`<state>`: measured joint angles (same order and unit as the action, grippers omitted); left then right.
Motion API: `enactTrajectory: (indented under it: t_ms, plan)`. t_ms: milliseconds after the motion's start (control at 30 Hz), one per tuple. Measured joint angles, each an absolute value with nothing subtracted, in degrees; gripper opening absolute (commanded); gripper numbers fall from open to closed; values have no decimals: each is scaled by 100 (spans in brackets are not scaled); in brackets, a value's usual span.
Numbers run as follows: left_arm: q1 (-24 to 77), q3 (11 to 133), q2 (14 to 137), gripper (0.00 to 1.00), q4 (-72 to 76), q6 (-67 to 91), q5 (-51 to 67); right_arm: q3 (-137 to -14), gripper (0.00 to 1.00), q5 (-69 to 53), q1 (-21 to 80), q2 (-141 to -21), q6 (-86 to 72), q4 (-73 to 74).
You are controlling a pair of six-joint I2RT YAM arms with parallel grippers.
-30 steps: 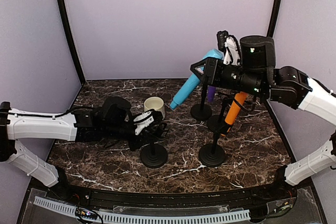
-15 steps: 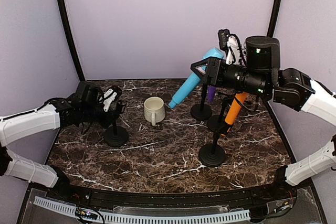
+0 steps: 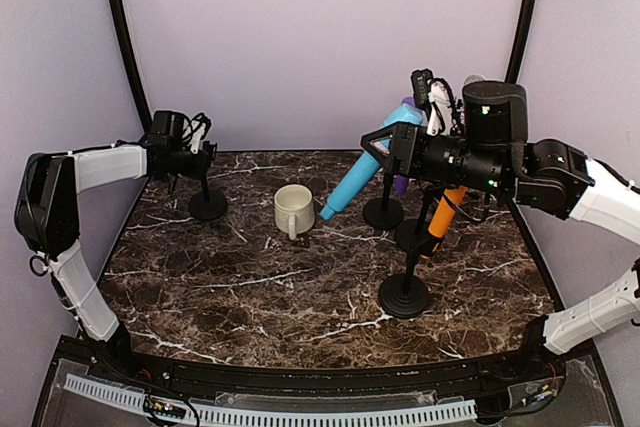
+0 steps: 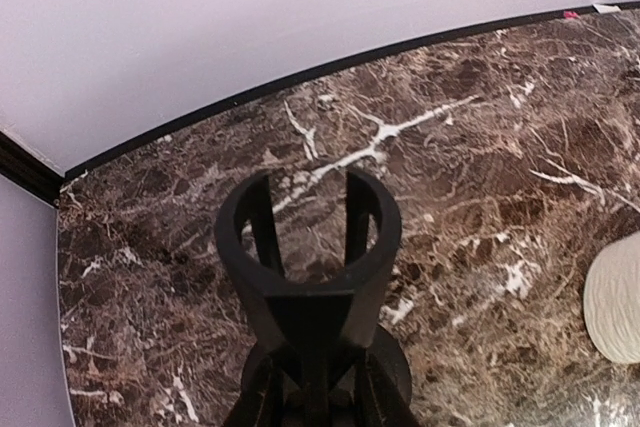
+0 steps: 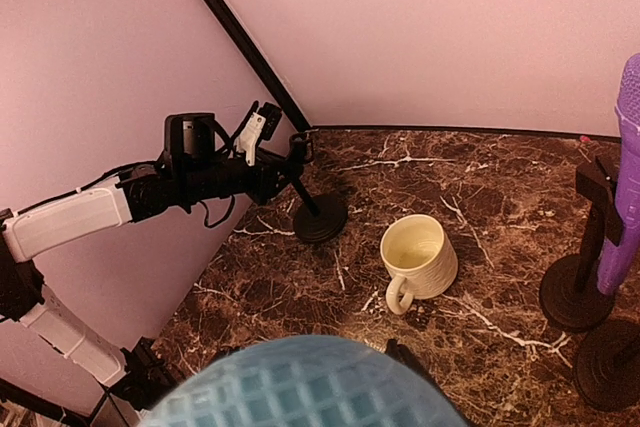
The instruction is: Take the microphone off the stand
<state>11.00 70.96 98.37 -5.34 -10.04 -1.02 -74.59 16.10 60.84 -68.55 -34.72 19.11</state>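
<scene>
**Blue microphone hangs free in my right claw, tail aimed at the cup**

My right claw is pinching the blue microphone near its head end and holding it in the air over the back of the worktop. The microphone's long axis runs on a slant. The mesh head sits high, close under my right wrist, and the tail drops down and to my left. The tail tip ends just beside the cup, apart from it as far as I can tell.

My left claw is pressed together on the stem of the empty stand, far off in the back left corner. From my left wrist I see its ring clip open and bare, with nothing seated in it. The base looks to be on the worktop or barely above it; I cannot tell which.

So the microphone and its stand are well apart, one in each claw, and I judge the removal itself done. Only the setting down is left, and that falls to my right arm, which carries the microphone.

The slant is what matters for the next move. Lowered along its own axis, the tail would run into the cup. I would level it first and bring it toward the bare patch nearer me. That also keeps it away from the purple microphone and the orange microphone, which stand in their holders just below my right wrist.
</scene>
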Motion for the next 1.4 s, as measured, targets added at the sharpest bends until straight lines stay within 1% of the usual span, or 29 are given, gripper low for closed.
enactTrajectory:
  t_ms: [133,200,267,300,333,367,400,433,467,500,533,600,767,967,1033,1167,1300,1400]
  plan:
    - [888,7465,10302,0,-209,-921,51,-7459,9,1610,6084,-6855,-3500,1925]
    - [827,7568,10442,3,-95,-871,139,-7459,9,1610,6084,-6858,-3505,1933]
    - [803,7644,10554,17,10,-825,172,-7461,9,1610,6084,-6869,-3507,1933]
    - [801,7666,10589,34,54,-794,172,-7461,9,1610,6084,-6875,-3509,1933]
    - [799,7671,10610,41,113,-760,167,-7461,9,1608,6084,-6884,-3514,1933]
    - [799,7671,10619,54,134,-760,167,-7461,9,1608,6084,-6895,-3522,1933]
    - [799,7647,10619,59,178,-746,130,-7461,9,1608,6084,-6904,-3524,1933]
    - [799,7614,10606,67,231,-718,110,-7461,9,1605,6084,-6912,-3524,1933]
    - [799,7568,10582,73,287,-703,106,-7459,9,1601,6084,-6923,-3524,1933]
    - [799,7535,10556,75,316,-716,97,-7461,9,1601,6084,-6928,-3524,1933]
    - [799,7485,10503,83,329,-694,95,-7461,9,1599,6084,-6934,-3524,1933]
    - [799,7402,10361,88,318,-711,104,-7459,9,1581,6084,-6945,-3522,1931]
    - [799,6963,9507,90,287,-703,119,-7456,9,1514,6084,-6954,-3522,1927]
    - [904,6066,7658,90,287,-379,591,-7323,9,1433,6084,-6954,-3465,1870]
    - [1286,5970,7113,90,248,-244,666,-7251,9,1345,6077,-6956,-3422,1837]
    - [2670,5953,6464,89,252,242,917,-7170,9,1076,6038,-6960,-3304,1706]
    - [3931,5909,6344,89,336,685,1308,-7063,10,572,5922,-6949,-3186,1424]
    - [4626,5940,6563,90,362,829,1940,-7017,10,123,5878,-6921,-3083,1308]
